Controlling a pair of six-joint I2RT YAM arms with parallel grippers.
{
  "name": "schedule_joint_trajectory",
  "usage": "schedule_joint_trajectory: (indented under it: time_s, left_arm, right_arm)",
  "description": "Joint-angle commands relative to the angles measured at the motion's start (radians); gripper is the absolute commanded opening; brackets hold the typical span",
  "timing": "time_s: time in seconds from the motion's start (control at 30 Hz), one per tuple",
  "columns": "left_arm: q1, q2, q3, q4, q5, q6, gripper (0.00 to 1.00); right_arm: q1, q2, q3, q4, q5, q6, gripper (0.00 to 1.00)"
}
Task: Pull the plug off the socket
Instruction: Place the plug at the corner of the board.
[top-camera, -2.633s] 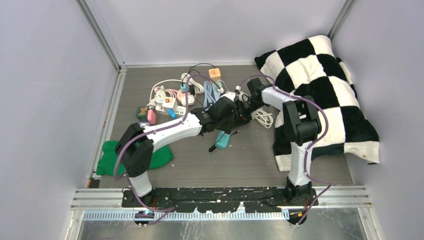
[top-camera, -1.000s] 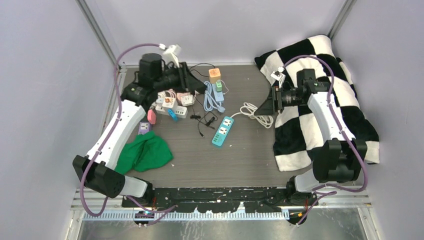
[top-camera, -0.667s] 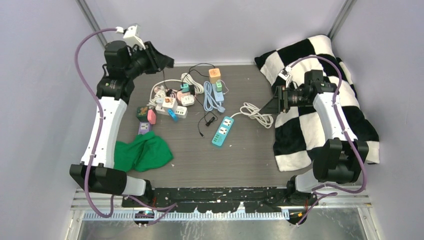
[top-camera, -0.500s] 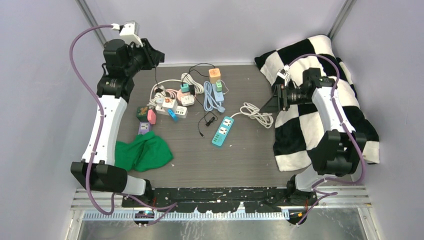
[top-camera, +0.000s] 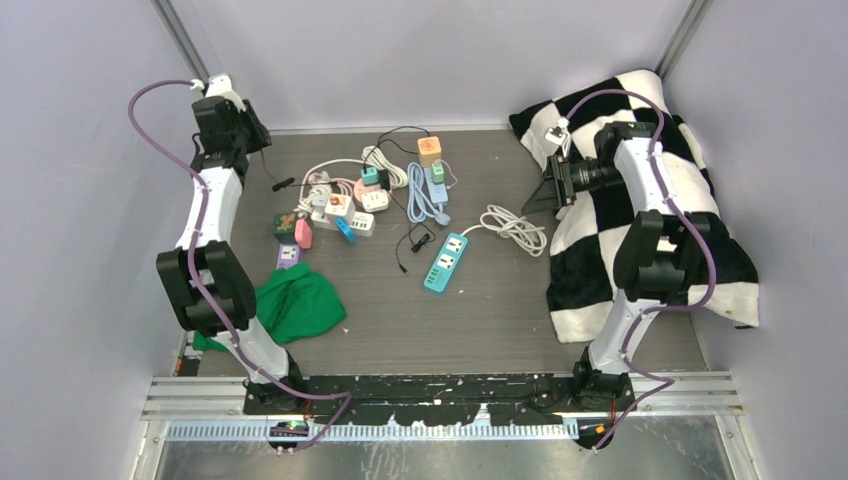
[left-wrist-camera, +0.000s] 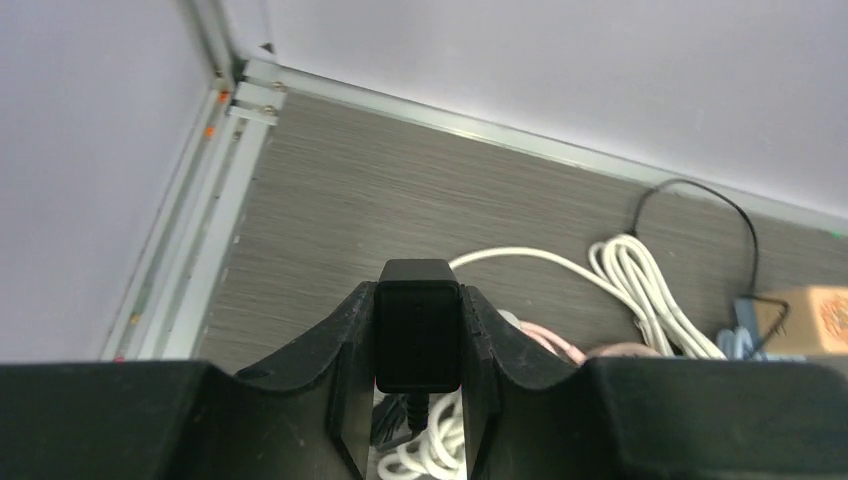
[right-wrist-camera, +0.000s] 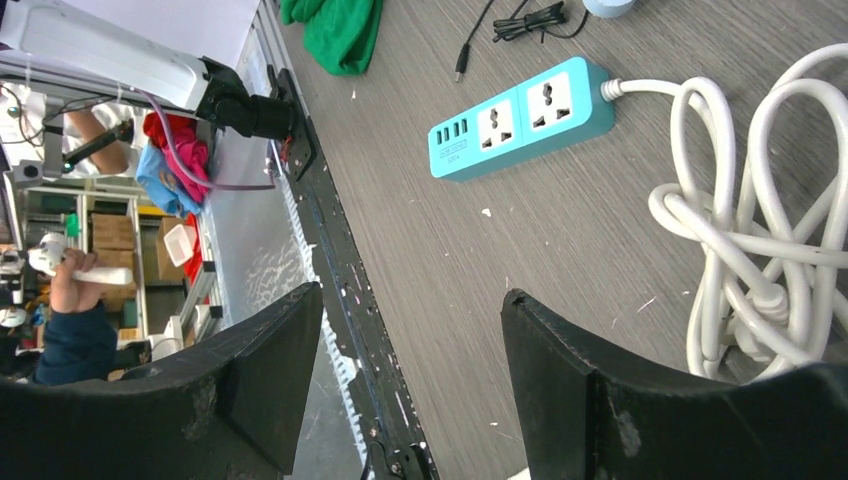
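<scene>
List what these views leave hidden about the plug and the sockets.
- Left wrist view: the black plug, clamped between the fingers, shows no pins; its own body or the fingers hide them.
- Top view: the pile of sockets is too small to tell which hold plugs.
- Right wrist view: the white cord runs off the right edge, end unseen.

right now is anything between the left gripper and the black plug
Nothing visible. The left gripper is shut directly on the black rectangular plug near the far left corner, away from the teal plastic power strip, whose two sockets are empty.
</scene>
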Motion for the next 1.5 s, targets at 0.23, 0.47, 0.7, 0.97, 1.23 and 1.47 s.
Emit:
schedule_joint_trajectory:
  time_s: [0.23, 0.47, 0.7, 0.97, 1.23, 1.47]
  left_arm:
    - [0.024, 0.063, 0.038, 0.327, -0.345, -0.15, 0.0]
    - [0.021, 0.091, 0.021, 0.541, -0.378, -0.151, 0.0]
    - [0.021, 0.162, -0.001, 0.552, -0.336, -0.139, 0.0]
    - [0.031, 0.262, -0.089, 0.454, -0.205, -0.153, 0.0]
    - [0.039, 0.364, -0.046, 0.212, -0.16, -0.142, 0.07]
    - [0.048, 0.417, 0.072, -0.002, -0.137, -0.195, 0.63]
  right_arm:
    - [0.08, 0.137, 0.193, -0.207, 0.004, -0.166, 0.71]
    - [0.157, 0.155, 0.237, -0.203, 0.079, -0.13, 0.71]
    - [0.198, 0.204, 0.302, -0.18, 0.125, -0.063, 0.71]
    - [0.211, 0.198, 0.271, -0.16, 0.131, -0.05, 0.72]
    - [0.212, 0.192, 0.253, -0.156, 0.104, -0.048, 0.71]
    - [0.212, 0.224, 0.281, -0.179, 0.076, -0.064, 0.72]
